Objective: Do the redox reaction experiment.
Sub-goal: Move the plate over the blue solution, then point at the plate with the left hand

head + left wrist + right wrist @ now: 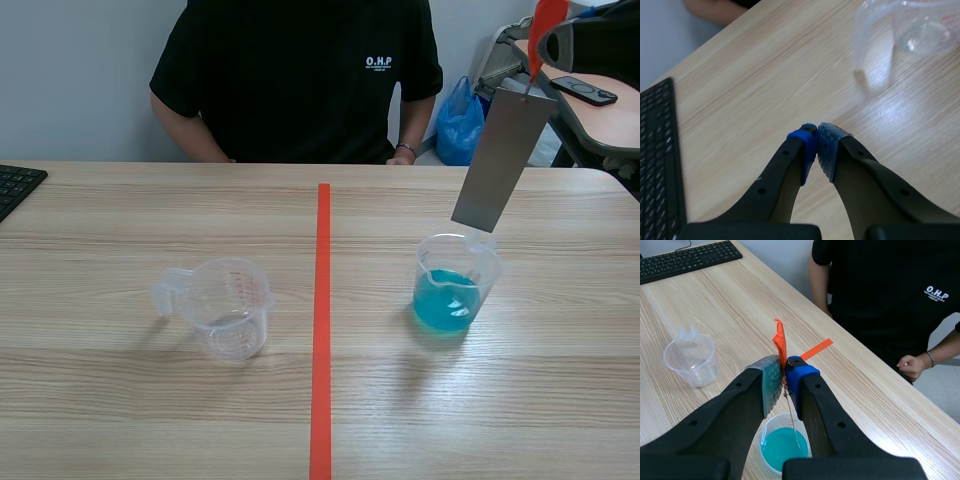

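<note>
Right end effector is up high and pinching the orange tab at the top of the metal strip, so the strip just dangles from that one small grip. It hangs tilted, with its lower end right above the far rim of the beaker of blue liquid, and as far as I can tell it isn't wet yet. From the right wrist view the strip runs straight down from between the fingers toward the blue, so it's roughly lined up. My worry is the lowering. The strip is wide compared with the beaker mouth and it's slanted, so a corner could catch the rim, which would shove or tip that light plastic beaker and spill blue stuff over the counter. The tab also looks flimsy, so any swing could twist the strip or let it slip out and splash. Left end effector has its pads pressed together on nothing, low over the counter near the empty beaker, so it isn't steadying anything.
</note>
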`<state>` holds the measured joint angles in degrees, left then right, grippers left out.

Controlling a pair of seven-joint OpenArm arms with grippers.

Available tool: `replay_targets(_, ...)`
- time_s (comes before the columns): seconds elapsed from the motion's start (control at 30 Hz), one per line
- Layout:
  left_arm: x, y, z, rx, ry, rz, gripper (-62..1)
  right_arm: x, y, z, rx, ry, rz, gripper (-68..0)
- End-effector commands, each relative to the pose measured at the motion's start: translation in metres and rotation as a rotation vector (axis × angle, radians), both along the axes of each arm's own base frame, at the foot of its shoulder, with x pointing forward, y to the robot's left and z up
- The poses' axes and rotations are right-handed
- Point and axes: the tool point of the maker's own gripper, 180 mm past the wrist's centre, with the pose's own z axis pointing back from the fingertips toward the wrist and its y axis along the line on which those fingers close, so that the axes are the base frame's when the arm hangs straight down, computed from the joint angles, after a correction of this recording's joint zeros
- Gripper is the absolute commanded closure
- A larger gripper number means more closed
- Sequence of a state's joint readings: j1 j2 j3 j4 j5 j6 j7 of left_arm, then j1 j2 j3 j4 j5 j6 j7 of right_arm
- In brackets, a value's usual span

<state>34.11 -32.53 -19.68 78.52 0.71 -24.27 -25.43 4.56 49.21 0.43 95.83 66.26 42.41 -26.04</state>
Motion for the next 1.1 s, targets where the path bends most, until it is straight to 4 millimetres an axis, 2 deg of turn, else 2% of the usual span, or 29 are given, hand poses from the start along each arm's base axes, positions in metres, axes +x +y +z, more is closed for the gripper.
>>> replay_targets(0.0, 0.018, -0.011, 0.013, -0.025, -0.047, -0.023, -4.0, 0.000, 0.002, 0.015, 0.008, -0.042, 0.013, -1.5)
replay_targets(0.13, 0.054, -0.036, 0.026, -0.053, -0.081, -0.076, -4.0, 0.000, 0.001, 0.015, 0.006, -0.040, 0.012, -1.5)
replay_targets(0.33, 0.103, -0.090, 0.040, -0.096, -0.091, -0.165, -4.0, 0.000, 0.001, 0.015, 0.005, -0.040, 0.012, -1.5)
replay_targets(0.53, 0.137, -0.139, 0.032, -0.156, -0.054, -0.232, -4.0, 0.000, 0.001, 0.014, 0.004, -0.039, 0.012, -1.5)
replay_targets(0.8, 0.156, -0.212, 0.020, -0.254, 0.020, -0.380, -4.0, 0.000, 0.001, 0.014, 0.003, -0.038, 0.012, -1.5)
replay_targets(1.07, 0.154, -0.282, 0.020, -0.322, 0.078, -0.516, -4.0, 0.000, 0.001, 0.014, 0.003, -0.038, 0.012, -1.5)
